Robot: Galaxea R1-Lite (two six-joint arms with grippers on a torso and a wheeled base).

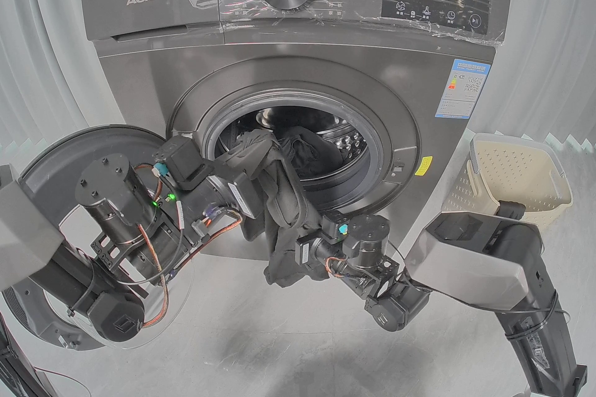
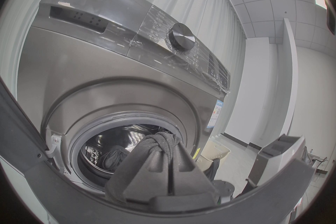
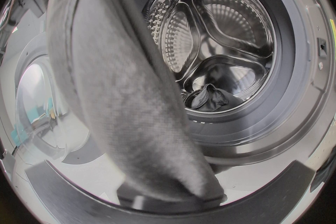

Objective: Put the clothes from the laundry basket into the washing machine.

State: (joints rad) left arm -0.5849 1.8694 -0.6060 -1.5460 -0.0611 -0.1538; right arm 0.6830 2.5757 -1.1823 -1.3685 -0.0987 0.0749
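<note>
A dark grey garment [image 1: 279, 200] hangs between both grippers in front of the washing machine's [image 1: 292, 63] open drum [image 1: 335, 131]. My left gripper [image 1: 256, 145] is at the drum's mouth, shut on the garment's [image 2: 159, 139] upper end. My right gripper [image 1: 298, 244] is lower, below the drum rim, shut on the lower part, and the cloth [image 3: 115, 88] rises from its fingers [image 3: 168, 200]. The rest of the garment dangles toward the floor. Another dark piece of clothing [image 3: 210, 98] lies inside the drum. The cream laundry basket [image 1: 528, 169] stands to the machine's right.
The machine's round door [image 1: 74, 169] is swung open on the left, beside my left arm. Grey floor [image 1: 261, 330] lies open in front of the machine. A curtain [image 1: 43, 44] hangs behind it.
</note>
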